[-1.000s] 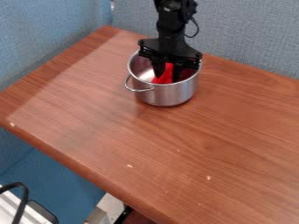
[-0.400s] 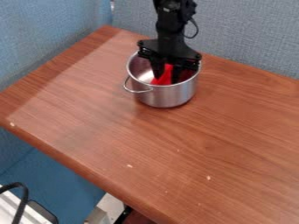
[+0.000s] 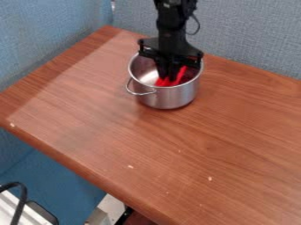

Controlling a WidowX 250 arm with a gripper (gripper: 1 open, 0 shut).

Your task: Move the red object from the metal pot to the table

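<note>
The jaws were closed on the red object (image 3: 174, 76), pointing steeply down inside the metal pot (image 3: 165, 90). The pot's wall ringed them, its loop handle to their left. The bench (image 3: 129, 149) spread below and around the pot.

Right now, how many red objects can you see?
1. The red object is inside the pot near the table's far edge, between the fingers of the shut gripper. The pot's walls could hide more.
</note>
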